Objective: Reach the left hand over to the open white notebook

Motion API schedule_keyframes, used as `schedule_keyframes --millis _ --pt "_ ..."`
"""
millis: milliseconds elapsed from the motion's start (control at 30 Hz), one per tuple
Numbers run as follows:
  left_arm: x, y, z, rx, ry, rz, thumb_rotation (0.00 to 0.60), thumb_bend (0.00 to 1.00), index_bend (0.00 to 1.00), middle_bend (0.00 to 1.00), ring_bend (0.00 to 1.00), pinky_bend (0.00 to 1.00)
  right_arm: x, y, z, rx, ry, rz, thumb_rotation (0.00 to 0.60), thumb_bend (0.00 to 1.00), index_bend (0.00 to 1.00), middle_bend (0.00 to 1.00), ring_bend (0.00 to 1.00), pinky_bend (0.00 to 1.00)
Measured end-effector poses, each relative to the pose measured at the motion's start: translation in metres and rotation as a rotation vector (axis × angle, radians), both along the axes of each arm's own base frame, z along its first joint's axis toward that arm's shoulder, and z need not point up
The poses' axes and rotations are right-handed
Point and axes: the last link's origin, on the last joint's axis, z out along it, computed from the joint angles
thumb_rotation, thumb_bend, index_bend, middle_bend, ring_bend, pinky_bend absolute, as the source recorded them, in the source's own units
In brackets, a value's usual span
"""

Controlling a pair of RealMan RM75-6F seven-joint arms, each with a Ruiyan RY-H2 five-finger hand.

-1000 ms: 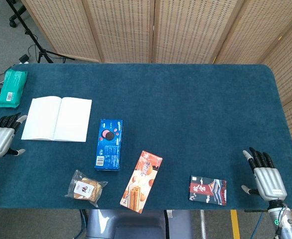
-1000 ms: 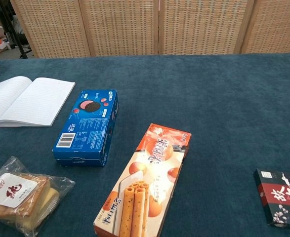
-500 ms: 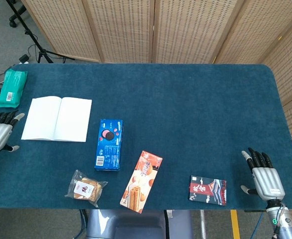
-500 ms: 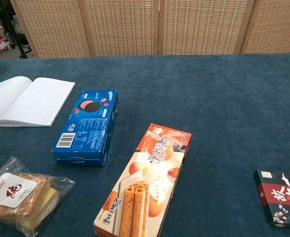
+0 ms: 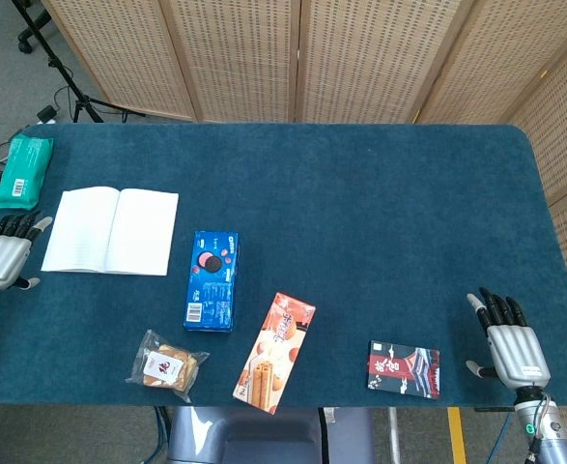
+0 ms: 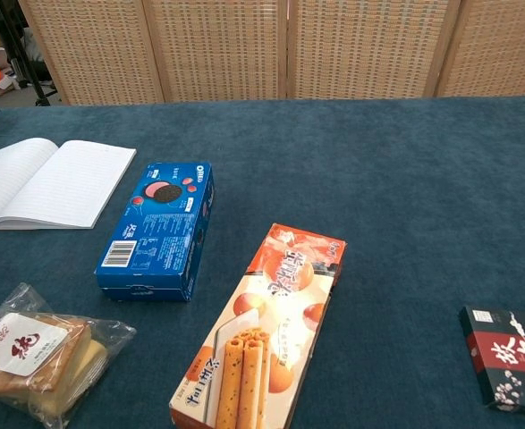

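While the open white notebook [image 5: 110,232] lies flat on the blue table [image 5: 380,203] near its left edge, between the green packet [image 5: 22,171] and the blue cookie box [image 5: 212,280], the left hand [image 5: 1,257] sits just beside the notebook's left page, empty with fingers extended. Compared with half a second ago it has crept slightly toward the page after first drifting outward, so the reach looks barely begun and no contact shows. Over at the table's right corner, the right hand [image 5: 511,340] rests released, fingers spread.
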Motion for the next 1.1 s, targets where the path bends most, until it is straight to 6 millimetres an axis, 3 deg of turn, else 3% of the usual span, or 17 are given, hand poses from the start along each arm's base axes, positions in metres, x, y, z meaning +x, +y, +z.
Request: schedule_keyframes --millis 1100 --pt "0.000 0.022 -0.033 -0.015 0.053 0.020 0.600 0.05 0.00 0.00 0.00 0.00 -0.001 -0.001 -0.002 0.006 0.002 -0.003 0.600 0.10 0.05 0.00 0.00 0.00"
